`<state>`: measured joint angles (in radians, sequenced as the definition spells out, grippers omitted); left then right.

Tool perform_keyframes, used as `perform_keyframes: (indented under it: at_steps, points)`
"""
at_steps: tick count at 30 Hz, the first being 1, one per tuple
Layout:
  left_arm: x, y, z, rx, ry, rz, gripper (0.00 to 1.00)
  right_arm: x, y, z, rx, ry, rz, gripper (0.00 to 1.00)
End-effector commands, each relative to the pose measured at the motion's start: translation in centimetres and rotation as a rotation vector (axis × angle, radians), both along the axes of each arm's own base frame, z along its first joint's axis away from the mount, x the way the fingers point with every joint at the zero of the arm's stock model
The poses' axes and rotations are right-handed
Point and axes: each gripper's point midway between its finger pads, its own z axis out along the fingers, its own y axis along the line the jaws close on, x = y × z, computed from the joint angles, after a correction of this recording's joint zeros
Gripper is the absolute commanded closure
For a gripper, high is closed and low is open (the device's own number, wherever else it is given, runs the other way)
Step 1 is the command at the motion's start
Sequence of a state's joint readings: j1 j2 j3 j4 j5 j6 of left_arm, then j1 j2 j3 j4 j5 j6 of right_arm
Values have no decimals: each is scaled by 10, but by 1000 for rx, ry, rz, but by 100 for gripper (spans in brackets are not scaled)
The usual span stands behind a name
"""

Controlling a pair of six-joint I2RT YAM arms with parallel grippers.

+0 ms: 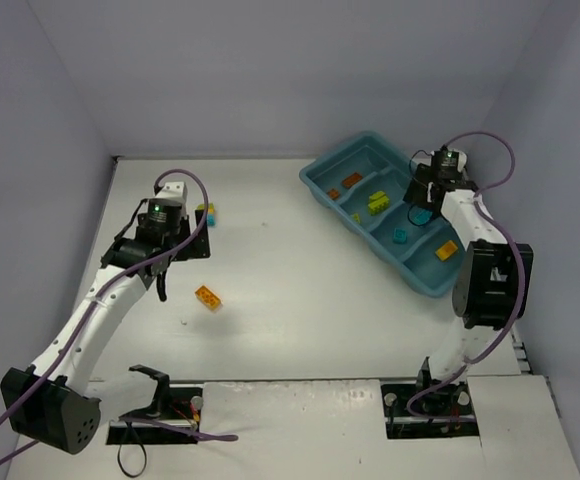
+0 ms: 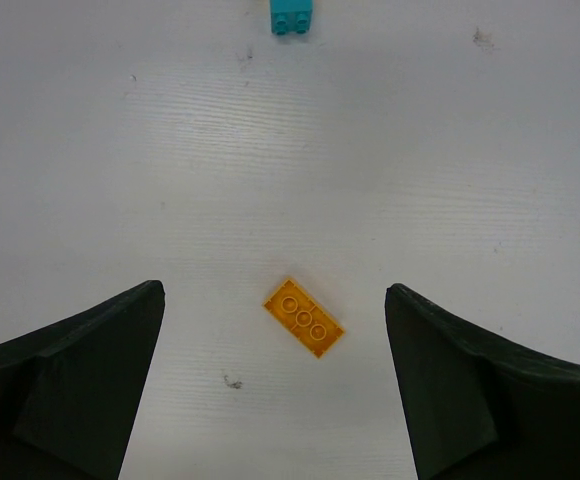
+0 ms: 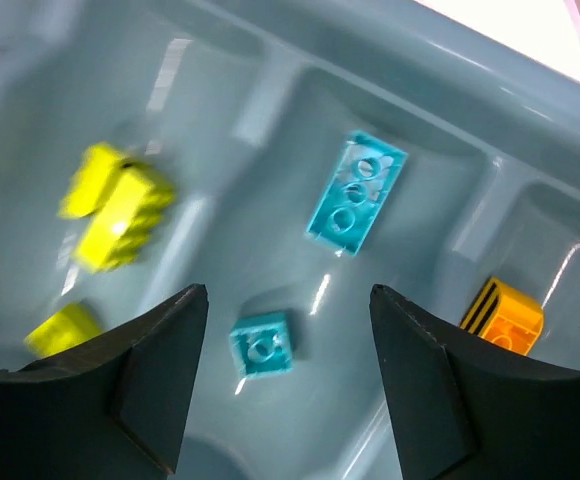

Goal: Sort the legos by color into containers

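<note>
Yellow-orange studded rectangular brick [image 2: 304, 317] on matte white table [image 2: 390, 150]

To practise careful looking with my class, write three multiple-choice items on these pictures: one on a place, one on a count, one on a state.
1. Where is the yellow-orange brick in the left wrist view? A on the table, below the left jaws; B in the right jaws; C atop another brick.
2. How many cyan bricks lie in the tray compartment below the right jaws? A one; B two; C four.
3. The left jaws are: A shut on a brick; B shut, empty; C open, empty.
Answers: 1 A, it lies flat on bare table. 2 B, the right wrist view shows two. 3 C, they stand wide apart, touching nothing.
</note>
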<state>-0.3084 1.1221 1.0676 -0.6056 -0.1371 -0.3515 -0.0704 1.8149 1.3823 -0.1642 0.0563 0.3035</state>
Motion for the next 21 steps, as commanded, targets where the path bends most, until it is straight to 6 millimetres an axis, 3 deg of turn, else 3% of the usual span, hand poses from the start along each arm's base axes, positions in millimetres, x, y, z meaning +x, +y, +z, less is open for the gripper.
perform_keyframes:
  at_steps: [1,3,4,5,6,9,10,13,14,18,20,21]
  points:
    - [6,3,30,-35,-69,35,15,6,59,92,-18,-223,211,37]
    - [9,6,39,-39,-85,47,15,-1,106,103,-26,-256,399,37]
    - [8,8,41,-38,-84,55,15,-13,148,116,-9,-294,525,37]
    - [10,9,48,-43,-96,61,15,-21,175,120,14,-314,621,37]
    - [9,13,51,-40,-97,77,15,-40,218,122,46,-328,764,36]
    - [10,21,64,-40,-124,112,15,-73,281,118,82,-332,974,30]
    - [8,24,65,-40,-122,126,15,-95,317,111,93,-322,1087,28]
    - [2,32,73,-37,-136,151,15,-123,366,90,98,-297,1226,21]
    - [1,34,74,-37,-136,160,15,-141,388,83,96,-286,1291,20]
    - [-13,47,83,-27,-154,208,15,-165,443,50,100,-233,1391,19]
    - [-18,53,87,-22,-169,231,15,-179,468,47,91,-241,1422,19]
    - [-23,56,92,-24,-187,237,15,-182,476,30,79,-209,1431,19]
